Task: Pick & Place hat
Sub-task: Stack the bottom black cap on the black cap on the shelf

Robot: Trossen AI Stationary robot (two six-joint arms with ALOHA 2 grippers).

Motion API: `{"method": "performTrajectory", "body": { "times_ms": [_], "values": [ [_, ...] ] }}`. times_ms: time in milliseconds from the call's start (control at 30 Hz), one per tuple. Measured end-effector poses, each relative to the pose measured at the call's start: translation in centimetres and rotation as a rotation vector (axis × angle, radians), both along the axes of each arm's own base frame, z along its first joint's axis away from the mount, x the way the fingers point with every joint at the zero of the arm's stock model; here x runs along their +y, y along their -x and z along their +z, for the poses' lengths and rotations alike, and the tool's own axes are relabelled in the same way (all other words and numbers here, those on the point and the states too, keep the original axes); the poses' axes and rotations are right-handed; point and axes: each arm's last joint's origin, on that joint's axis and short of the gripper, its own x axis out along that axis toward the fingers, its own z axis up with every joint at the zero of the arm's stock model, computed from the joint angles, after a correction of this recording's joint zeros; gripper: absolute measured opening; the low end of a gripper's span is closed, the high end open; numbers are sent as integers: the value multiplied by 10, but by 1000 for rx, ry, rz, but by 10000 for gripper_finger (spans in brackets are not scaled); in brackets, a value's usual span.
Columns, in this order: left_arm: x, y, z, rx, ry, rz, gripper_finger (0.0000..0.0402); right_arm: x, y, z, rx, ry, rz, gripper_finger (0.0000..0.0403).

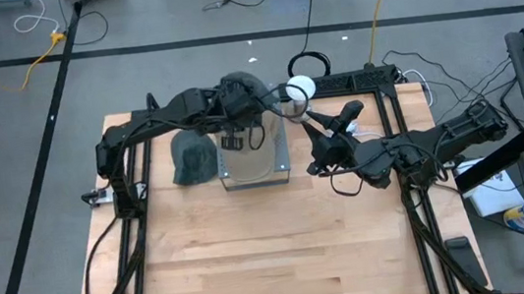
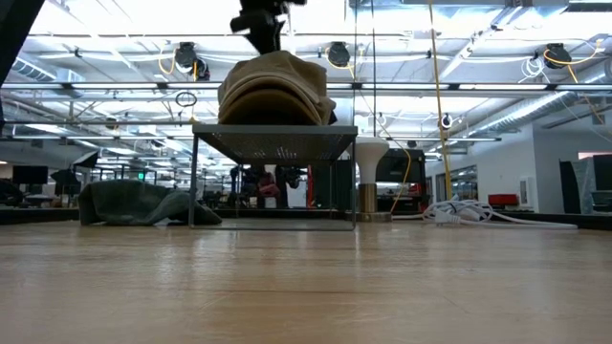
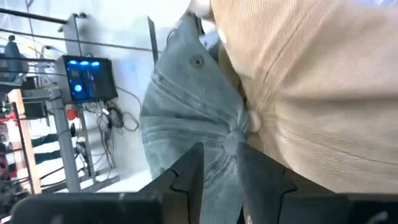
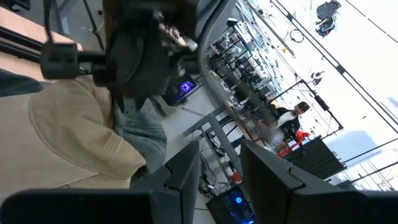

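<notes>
- Tan hat point(image 2: 274, 89) atop wire rack point(image 2: 274, 143), over a grey hat point(image 3: 186, 118).
- Left gripper point(image 3: 221, 177) directly above, fingers slightly parted, holding nothing.
- Right gripper point(image 4: 217, 168) beside the rack, parted, empty.
- Dark green hat point(image 1: 193, 158) flat on table point(image 1: 274, 254), left of rack.

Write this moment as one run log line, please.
left end effector: above rack, open | tan hat: on rack | dark hat: on table | right end effector: beside rack, open

Two hats point(image 2: 275, 88) stacked atop the rack point(image 2: 274, 139) — third hat point(image 1: 192, 158) on the table just left.
</notes>
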Motion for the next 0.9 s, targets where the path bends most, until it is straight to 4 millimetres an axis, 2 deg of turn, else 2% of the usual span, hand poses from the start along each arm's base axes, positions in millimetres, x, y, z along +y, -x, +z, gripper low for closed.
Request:
{"method": "performTrajectory", "body": {
  "times_ms": [100, 200, 300, 433, 633, 900],
  "values": [
    [-2, 3, 11, -40, 25, -8, 112, 0, 0, 0, -2, -2, 0, 110],
    [5, 6, 18, -79, -18, 65, 116, 0, 0, 0, -1, -1, 0, 110],
    [24, 9, 22, -132, -80, 196, 117, 0, 0, 0, -7, -6, -1, 110],
    [53, 19, 18, -180, -58, 346, 117, 0, 0, 0, -9, -7, -1, 110],
    [79, 24, 1, -204, 45, 413, 118, 0, 0, 0, -6, -5, -1, 110],
    [80, 17, -38, -135, 119, 393, 118, 0, 0, 0, 6, 5, 0, 110]
  ]
}}
